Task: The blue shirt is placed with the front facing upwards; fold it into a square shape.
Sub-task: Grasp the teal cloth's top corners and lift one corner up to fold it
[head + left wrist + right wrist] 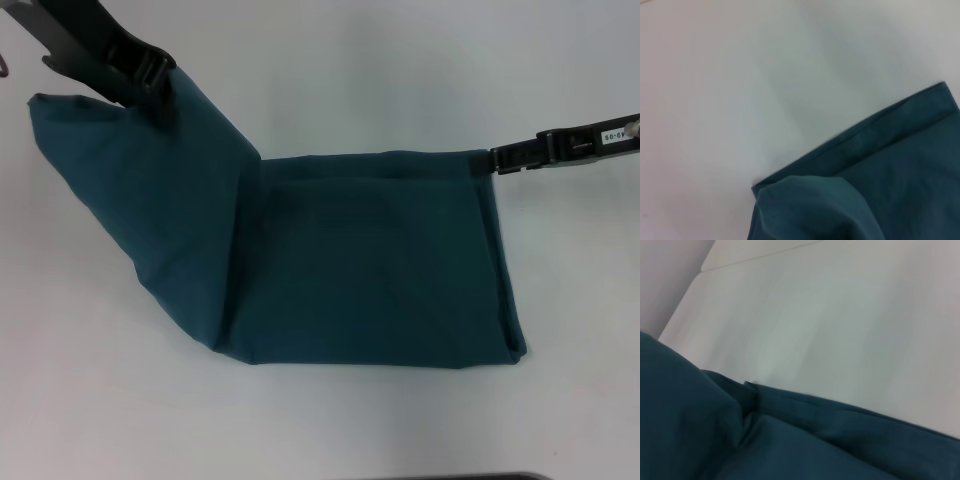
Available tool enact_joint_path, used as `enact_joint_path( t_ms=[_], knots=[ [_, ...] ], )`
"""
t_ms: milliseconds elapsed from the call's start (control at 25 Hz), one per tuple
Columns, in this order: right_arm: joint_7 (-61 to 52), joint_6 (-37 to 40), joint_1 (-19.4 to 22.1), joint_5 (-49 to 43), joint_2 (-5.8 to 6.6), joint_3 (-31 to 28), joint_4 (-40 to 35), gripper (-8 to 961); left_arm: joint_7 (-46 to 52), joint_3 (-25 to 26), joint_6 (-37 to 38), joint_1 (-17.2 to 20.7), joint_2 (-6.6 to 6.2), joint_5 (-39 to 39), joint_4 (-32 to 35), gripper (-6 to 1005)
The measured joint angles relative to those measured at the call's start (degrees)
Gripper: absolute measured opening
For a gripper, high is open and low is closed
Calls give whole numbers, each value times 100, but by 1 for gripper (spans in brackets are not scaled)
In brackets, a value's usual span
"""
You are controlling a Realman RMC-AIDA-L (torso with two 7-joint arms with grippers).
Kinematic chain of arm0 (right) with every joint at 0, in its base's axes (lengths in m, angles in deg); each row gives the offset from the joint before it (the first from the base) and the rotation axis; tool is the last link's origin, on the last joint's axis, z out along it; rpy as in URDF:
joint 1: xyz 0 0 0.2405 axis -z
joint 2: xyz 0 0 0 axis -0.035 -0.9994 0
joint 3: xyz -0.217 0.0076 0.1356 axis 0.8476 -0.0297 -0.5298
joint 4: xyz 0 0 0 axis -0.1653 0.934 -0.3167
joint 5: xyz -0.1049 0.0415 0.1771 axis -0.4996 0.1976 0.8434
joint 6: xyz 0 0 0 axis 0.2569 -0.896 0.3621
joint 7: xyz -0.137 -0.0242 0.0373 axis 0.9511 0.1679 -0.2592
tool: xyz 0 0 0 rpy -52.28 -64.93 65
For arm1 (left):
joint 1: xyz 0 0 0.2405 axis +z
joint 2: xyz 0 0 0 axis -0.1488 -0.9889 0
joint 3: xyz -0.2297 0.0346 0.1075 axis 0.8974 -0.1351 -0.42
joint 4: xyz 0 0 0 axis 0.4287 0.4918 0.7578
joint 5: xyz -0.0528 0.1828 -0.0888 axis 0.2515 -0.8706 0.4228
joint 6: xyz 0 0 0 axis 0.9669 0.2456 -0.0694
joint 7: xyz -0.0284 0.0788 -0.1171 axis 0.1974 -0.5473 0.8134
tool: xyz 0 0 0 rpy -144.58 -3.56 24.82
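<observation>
Head view: left claw (150, 90) pinches the blue shirt (370, 260) end, lifted; it folds rightward toward right claw (497, 160) open at the far corner on the desk (320, 70)

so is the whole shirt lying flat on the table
No, the blue shirt's left part is lifted by the left tool.

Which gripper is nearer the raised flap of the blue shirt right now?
Left. The left gripper holds the top of the blue shirt's raised flap; the right gripper is at the flat part's far right corner.
</observation>
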Motion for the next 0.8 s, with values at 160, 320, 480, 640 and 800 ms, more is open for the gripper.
enact_joint_path(
  t_ms=[160,320,480,640,800],
  knots=[
    [-20,4,-17,13,-36,18,-1,643,7,42,-3,28,-134,-71,67,89],
    [-27,22,-45,23,-54,14,0,642,-4,190,-107,244,-350,-342,123,89],
    [-36,36,-113,39,-101,-23,6,642,-40,428,-174,508,-466,-671,48,88],
    [-114,43,-170,44,-120,1,9,642,-71,438,-201,750,-483,-1044,-28,88],
    [-174,48,-210,50,-147,1,17,641,-217,435,-210,957,-437,-1186,-83,88]
  ],
)
